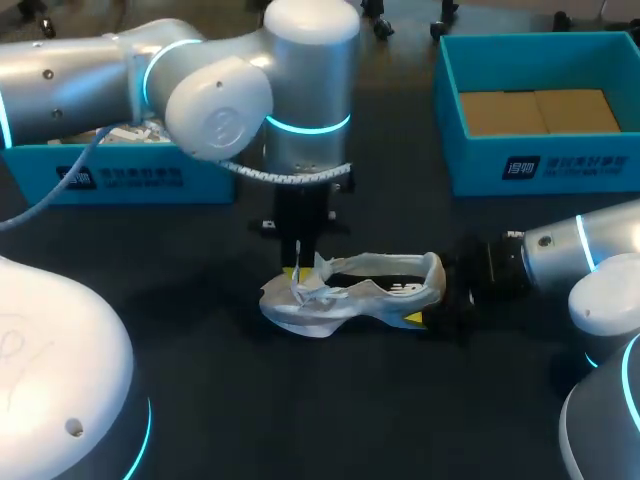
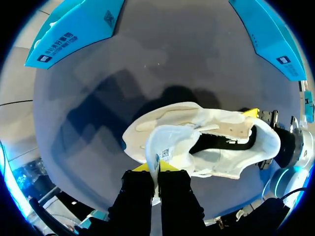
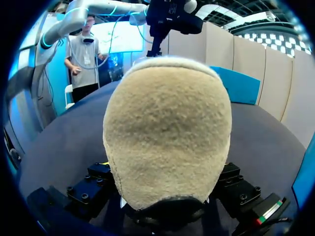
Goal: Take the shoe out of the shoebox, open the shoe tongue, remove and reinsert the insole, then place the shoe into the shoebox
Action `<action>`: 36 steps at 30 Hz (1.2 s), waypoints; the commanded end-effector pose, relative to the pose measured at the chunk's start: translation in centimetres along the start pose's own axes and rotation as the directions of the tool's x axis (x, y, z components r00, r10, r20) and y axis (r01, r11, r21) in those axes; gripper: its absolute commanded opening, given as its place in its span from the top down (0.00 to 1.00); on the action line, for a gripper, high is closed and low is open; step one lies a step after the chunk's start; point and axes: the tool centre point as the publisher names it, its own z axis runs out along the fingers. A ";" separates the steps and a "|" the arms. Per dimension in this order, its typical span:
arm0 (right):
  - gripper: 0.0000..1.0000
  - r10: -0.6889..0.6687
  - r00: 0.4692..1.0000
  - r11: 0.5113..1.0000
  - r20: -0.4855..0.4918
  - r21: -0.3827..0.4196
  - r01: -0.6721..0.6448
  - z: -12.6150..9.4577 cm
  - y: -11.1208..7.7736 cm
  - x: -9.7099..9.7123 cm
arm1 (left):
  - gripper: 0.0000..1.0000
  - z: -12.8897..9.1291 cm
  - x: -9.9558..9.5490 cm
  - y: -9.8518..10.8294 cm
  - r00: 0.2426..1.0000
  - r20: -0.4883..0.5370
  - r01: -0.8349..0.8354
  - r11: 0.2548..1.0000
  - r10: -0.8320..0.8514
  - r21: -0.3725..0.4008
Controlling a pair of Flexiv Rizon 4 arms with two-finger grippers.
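Desk: a dark desk (image 1: 200, 330) carries everything; the shoe lies near its middle, and both boxes stand at the far edge.
Right arm: my right arm (image 1: 570, 255) comes in low from the right, nearest of the working parts, with its wrist level with the shoe's heel.
Right jaws: spread wide around the heel end and clamped on the shoe. One yellow fingertip (image 1: 412, 318) shows against the near side and another against the far side. In the right wrist view the beige, fuzzy heel (image 3: 167, 132) fills the space between the fingers and hides their tips.
Shoe: a white shoe (image 1: 355, 298) rests on the desk outside either box, with its toe to my left, its heel to my right and its opening showing dark inside.
Tongue: the white tongue (image 2: 165, 140) is pulled up and away from the opening, and a small label shows on it.
Left jaws: closed almost fully, with both yellow fingertips (image 2: 142, 167) pinching the thin top edge of the tongue from two sides.
Left arm: my left arm (image 1: 300, 90) comes from the left and drops straight down over the front of the shoe.
Left shoebox: a teal shoebox (image 1: 120, 178) stands far left, largely hidden behind the left arm, with something pale inside.
Right shoebox: a second teal shoebox (image 1: 540, 165) stands far right, open, showing a brown cardboard floor (image 1: 535, 110).
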 end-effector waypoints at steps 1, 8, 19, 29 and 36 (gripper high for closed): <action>1.00 0.000 1.000 1.000 0.001 0.004 0.000 0.3 0.0 0.1 | 1.00 1.2 -1.1 0.3 0.998 -0.058 0.014 0.999 -0.012 0.032; 1.00 0.000 1.000 1.000 0.001 0.004 0.000 0.3 0.0 0.1 | 0.71 2.7 -1.7 0.6 0.998 -0.051 0.035 0.999 -0.034 0.026; 1.00 0.000 1.000 1.000 0.001 0.004 0.000 0.3 0.0 0.1 | 0.21 4.3 -3.3 0.8 0.995 -0.032 0.092 0.996 -0.092 -0.003; 1.00 0.000 1.000 1.000 0.001 0.004 0.000 0.3 0.0 0.1 | 0.00 2.6 -3.4 1.0 0.994 -0.076 0.081 0.997 -0.081 -0.003; 1.00 0.000 1.000 1.000 0.001 0.004 0.000 0.3 0.0 0.1 | 0.00 -0.4 -2.7 1.1 0.994 -0.105 0.007 0.996 0.003 0.092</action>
